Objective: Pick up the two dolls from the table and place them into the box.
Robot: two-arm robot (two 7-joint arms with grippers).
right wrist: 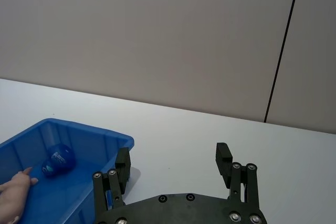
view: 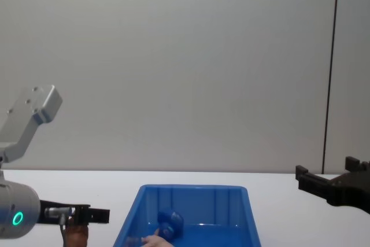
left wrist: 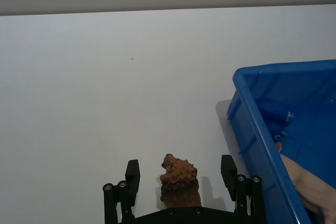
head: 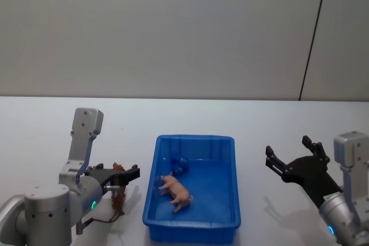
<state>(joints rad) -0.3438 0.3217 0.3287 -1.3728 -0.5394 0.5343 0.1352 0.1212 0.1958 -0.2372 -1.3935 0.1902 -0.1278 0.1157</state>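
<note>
The left gripper sits low over the table, just left of the box, its jaws spread with the brown doll standing upright between them, neither finger pressed against it. The pink doll lies inside the box by a rounded blue piece. The right gripper hangs to the right of the box, jaws spread and holding nothing.
</note>
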